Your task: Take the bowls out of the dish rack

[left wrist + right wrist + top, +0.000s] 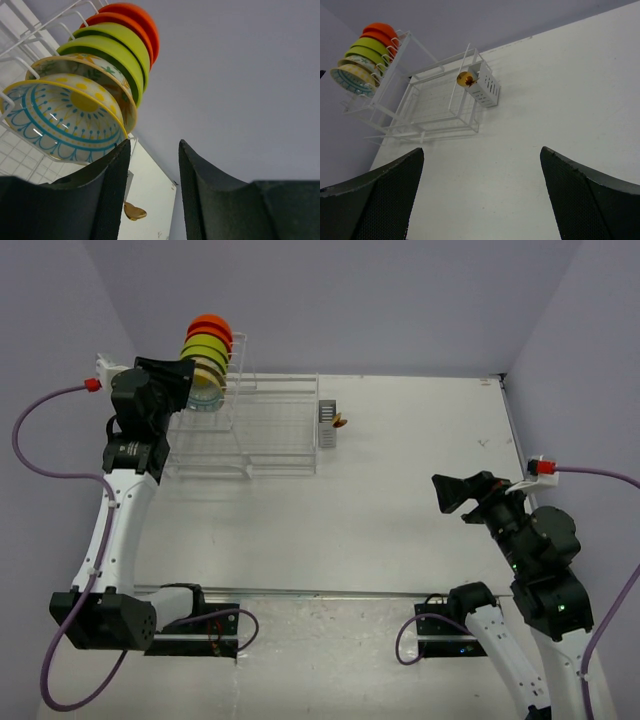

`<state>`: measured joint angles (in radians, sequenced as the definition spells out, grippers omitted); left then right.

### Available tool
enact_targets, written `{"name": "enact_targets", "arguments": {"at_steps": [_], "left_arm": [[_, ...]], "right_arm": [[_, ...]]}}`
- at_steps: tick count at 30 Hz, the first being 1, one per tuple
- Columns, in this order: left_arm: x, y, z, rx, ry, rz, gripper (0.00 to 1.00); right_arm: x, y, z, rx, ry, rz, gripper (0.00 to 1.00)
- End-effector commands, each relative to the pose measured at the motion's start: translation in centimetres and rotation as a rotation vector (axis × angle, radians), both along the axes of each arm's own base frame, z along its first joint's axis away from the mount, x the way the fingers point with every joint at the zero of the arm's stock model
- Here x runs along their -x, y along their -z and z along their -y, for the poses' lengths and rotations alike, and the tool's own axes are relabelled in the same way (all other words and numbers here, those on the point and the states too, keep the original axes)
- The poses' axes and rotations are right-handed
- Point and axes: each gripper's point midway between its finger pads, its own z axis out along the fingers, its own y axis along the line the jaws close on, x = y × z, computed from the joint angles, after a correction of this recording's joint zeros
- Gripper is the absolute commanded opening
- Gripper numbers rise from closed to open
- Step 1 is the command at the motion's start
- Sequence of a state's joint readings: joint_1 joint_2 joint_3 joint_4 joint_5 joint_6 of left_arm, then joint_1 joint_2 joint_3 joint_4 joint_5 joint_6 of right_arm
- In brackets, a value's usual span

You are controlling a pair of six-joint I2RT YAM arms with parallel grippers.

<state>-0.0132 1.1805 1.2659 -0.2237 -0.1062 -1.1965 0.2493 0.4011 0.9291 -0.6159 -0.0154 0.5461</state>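
Several bowls stand on edge in a row on the upright tier of the white dish rack at the back left: orange-red bowls farthest, lime green bowls in the middle, patterned white bowls nearest. My left gripper is raised beside the nearest patterned bowl, open and empty; its left finger is just below that bowl's rim, and I cannot tell if they touch. My right gripper is wide open and empty, above the table on the right, far from the rack.
A grey cutlery caddy hangs on the rack's right end, with a golden spoon-like utensil sticking out of it. The rack's low flat section holds nothing. Lavender-grey walls close in behind and to the sides.
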Motion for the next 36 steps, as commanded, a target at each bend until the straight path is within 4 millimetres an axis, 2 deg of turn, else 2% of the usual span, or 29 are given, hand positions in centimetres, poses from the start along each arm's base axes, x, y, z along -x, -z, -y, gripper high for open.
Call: {"name": "enact_targets", "arguments": {"at_steps": [1,5,9,14,17,20,27,36], "left_arm": [[-1.4,-0.3,0.1,0.035,0.017,0.033,0.45],[-1.5,0.7,0.0,0.047,0.006,0.012,0.46],[-1.0,0.9,-0.6,0.046,-0.025,0.014,0.48],[-1.4,0.8,-1.2,0.035,-0.061,0.022,0.47],[-1.8,0.7,-2.5,0.034,-0.096,0.03,0.4],[-2.4,1.1,-2.6,0.039,-0.09,0.026,0.39],[-3.3,2.3,-2.8,0.057,-0.096,0.015,0.28],[-4.0,4.0,-2.8,0.079,-0.099,-0.03,0.26]], "right_arm": [[0.0,-1.2,0.2,-0.007,0.008,0.049,0.99],[0.0,-1.1,0.3,-0.003,0.012,0.046,0.99],[0.0,-1.2,0.3,-0.002,0.014,0.048,0.99],[-0.2,-1.0,0.2,-0.002,0.012,0.043,0.99],[-0.2,-0.9,0.3,0.0,0.014,0.04,0.99],[-0.1,-1.0,0.3,0.0,0.014,0.042,0.99],[0.0,-1.1,0.3,0.007,0.013,0.044,0.99],[0.1,-1.0,0.4,0.013,0.011,0.045,0.99]]}}
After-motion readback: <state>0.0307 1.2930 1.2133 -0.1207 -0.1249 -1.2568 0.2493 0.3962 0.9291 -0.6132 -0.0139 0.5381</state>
